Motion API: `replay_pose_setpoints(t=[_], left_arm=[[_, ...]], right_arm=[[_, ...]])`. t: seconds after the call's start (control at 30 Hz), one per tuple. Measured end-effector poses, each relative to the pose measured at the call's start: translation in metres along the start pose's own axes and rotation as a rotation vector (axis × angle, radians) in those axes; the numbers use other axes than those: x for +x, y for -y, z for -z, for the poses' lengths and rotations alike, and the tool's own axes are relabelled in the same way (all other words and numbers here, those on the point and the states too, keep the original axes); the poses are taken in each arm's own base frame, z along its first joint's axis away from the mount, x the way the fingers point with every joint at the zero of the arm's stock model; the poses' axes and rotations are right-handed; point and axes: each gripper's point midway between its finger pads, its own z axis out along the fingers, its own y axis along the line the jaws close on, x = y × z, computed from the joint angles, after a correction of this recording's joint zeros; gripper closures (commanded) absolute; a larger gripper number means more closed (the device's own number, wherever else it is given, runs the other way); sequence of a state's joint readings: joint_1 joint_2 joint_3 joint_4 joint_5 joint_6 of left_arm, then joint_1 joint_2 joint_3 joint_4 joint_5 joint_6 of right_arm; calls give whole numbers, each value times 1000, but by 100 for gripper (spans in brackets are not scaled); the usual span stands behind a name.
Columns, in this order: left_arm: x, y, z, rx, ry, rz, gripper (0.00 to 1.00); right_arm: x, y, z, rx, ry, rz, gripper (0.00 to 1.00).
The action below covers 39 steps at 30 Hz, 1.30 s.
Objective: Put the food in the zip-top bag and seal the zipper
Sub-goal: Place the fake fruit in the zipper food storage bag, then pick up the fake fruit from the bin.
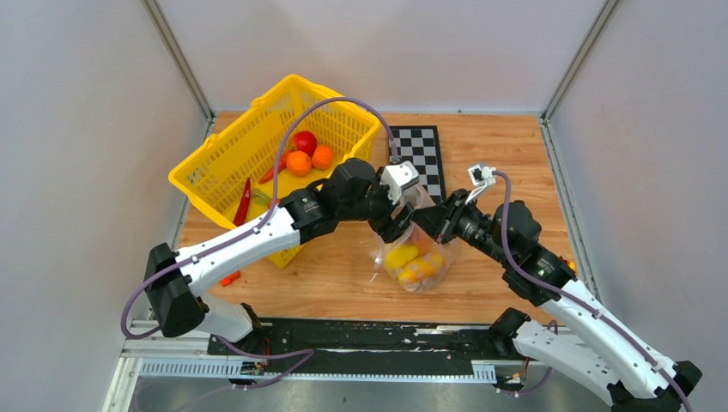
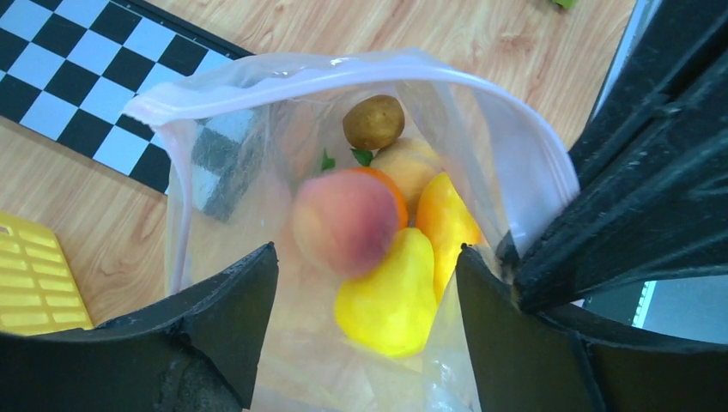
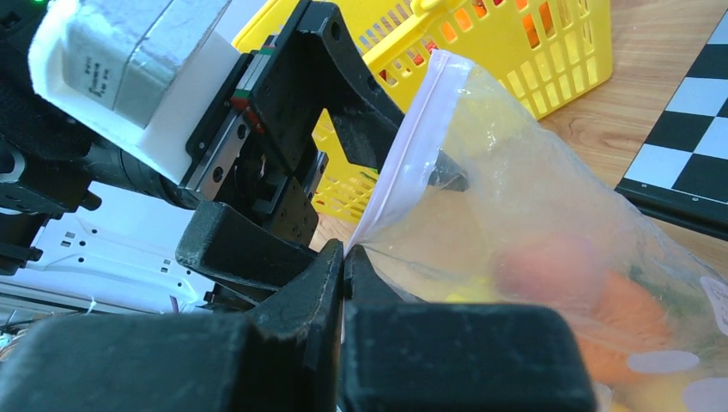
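Observation:
The zip-top bag [image 1: 415,257] stands near the table's front middle with its mouth open upward. In the left wrist view its pink zipper [image 2: 343,73] rings several pieces of food: a blurred peach [image 2: 343,219], a yellow pear [image 2: 391,296], an orange-yellow piece [image 2: 445,219] and a brown potato [image 2: 373,122]. My left gripper [image 2: 367,251] is open with one fingertip inside the mouth and holds nothing. My right gripper [image 3: 343,251] is shut on the bag's mouth edge by the zipper [image 3: 412,146] and holds it up. The two grippers sit close together in the top view, the left gripper [image 1: 397,225] and the right gripper [image 1: 429,221].
A yellow basket [image 1: 257,163] at the back left holds red and orange fruit [image 1: 306,154] and a red chili [image 1: 243,202]. A checkerboard [image 1: 422,154] lies behind the bag. A small red piece [image 1: 230,277] lies on the table by the left arm.

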<state>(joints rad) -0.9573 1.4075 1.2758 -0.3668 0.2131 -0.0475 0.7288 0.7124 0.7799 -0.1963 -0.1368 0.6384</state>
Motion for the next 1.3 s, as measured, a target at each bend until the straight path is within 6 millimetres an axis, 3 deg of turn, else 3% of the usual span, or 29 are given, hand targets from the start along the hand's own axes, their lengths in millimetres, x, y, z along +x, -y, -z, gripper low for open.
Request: replay_pose_setpoints(t=[0.43,0.8,1.07,1.3], left_arm=[[-9,-5,2,-37,42,13,9],[-33,-14,47,-145,163,-15,1],[-36,-52,89,-400,240,3,0],[-25,-108,138,-703,320,154,0]], right_arm=[[-7,9,4,54,41,-8,100],[-6,13,3,74,43,-9,100],[-6,13,3,76,41,-9,100],[-6,13,3,76,41,-9,100]])
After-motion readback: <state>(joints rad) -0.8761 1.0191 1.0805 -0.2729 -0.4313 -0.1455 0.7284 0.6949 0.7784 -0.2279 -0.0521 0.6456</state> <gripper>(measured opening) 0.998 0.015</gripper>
